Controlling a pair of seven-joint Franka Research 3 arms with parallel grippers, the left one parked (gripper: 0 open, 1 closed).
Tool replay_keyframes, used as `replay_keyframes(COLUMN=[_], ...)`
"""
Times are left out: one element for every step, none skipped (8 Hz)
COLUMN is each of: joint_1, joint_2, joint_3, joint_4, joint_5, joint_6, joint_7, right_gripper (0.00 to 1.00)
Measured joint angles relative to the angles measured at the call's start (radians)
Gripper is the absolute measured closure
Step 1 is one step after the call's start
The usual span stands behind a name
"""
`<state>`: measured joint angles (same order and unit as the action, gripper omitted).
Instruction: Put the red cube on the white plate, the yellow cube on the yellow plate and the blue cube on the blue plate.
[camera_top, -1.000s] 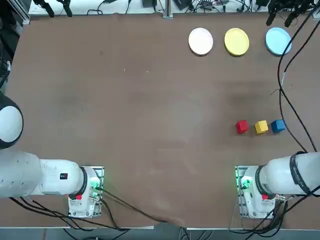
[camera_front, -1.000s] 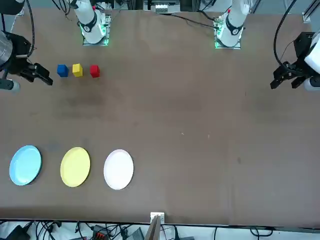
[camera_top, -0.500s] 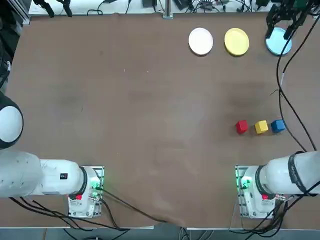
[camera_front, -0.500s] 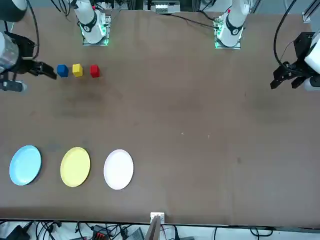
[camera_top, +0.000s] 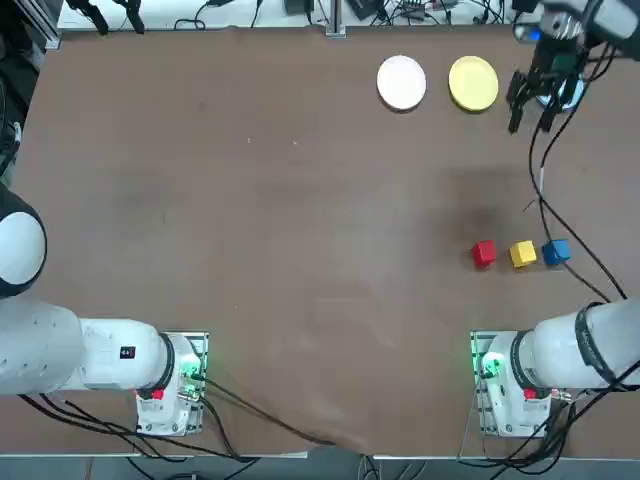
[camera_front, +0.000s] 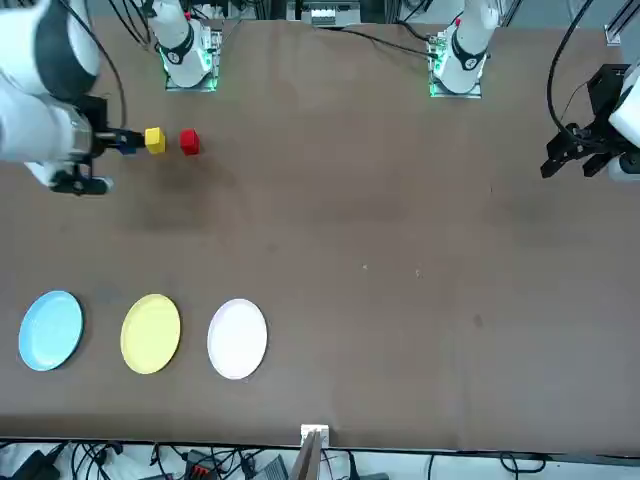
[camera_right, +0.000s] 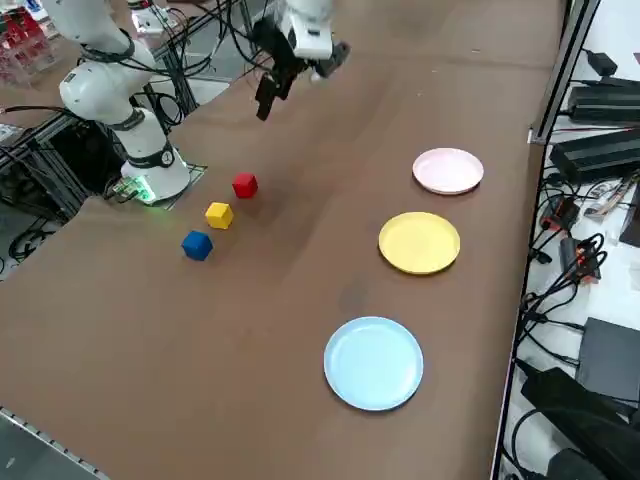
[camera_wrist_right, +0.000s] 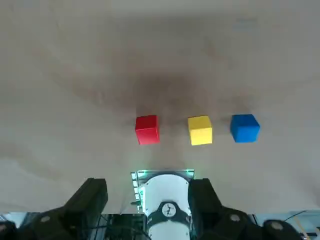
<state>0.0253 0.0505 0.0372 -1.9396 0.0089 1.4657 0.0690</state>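
Red cube (camera_top: 484, 253), yellow cube (camera_top: 522, 254), blue cube (camera_top: 556, 251): in a short row on bare table (camera_top: 250, 220), close but apart, just fwd of right arm's base (camera_top: 500, 385), red nearest table centre, blue outermost. None on a plate yet

White plate (camera_top: 401, 82), yellow plate (camera_top: 473, 83), blue plate (camera_right: 374, 362): in a matching row at far edge, same order, well apart from cubes, all bare. Blue plate mostly hidden behind wrist in top view

Right gripper (camera_right: 268, 99): up in the air, well above table, over the stretch btwn cubes and plates, pointing down. Fingers (camera_wrist_right: 90, 200) spread wide, nothing btwn them; wrist view looks down on all 3 cubes, red and yellow nearest its centre line

Step in hand, as judged: approach for 1st pick; no cube touched. By task order prob red first, but can't tell which is targeted

Next move needs: coming down over one cube w/ jaws straddling it, w/o nudging its neighbour (gaps small), then closing, lifting, carrying across to the same-colour plate (red → white)

Brands/labels/writing: none legible; only a small dark mark on parked arm's base, unreadable
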Motion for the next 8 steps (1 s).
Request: replay_keyframes(joint_1=[0.001,0.003,0.01,0.019,0.025,0.027,0.028,0.028], joint_2=[-0.008,-0.029,-0.069,-0.121,-0.174,-0.214,-0.233,-0.234], joint_3=[0.0,0.0,0.0,0.0,0.001,0.001,0.001,0.001], joint_4=[-0.095,-0.197,-0.31,-0.421,-0.52,-0.613,-0.7,-0.772], joint_5=[0.001,0.002,0.002,0.002,0.002,0.002,0.002,0.002], joint_6=[0.068,0.149,0.243,0.329,0.4,0.48,0.58,0.672], joint_7=[-0.012,-0.019,-0.024,-0.025,-0.025,-0.025,-0.025,-0.025], right_gripper=[0.01,0.01,0.01,0.01,0.01,0.03,0.03,0.03])
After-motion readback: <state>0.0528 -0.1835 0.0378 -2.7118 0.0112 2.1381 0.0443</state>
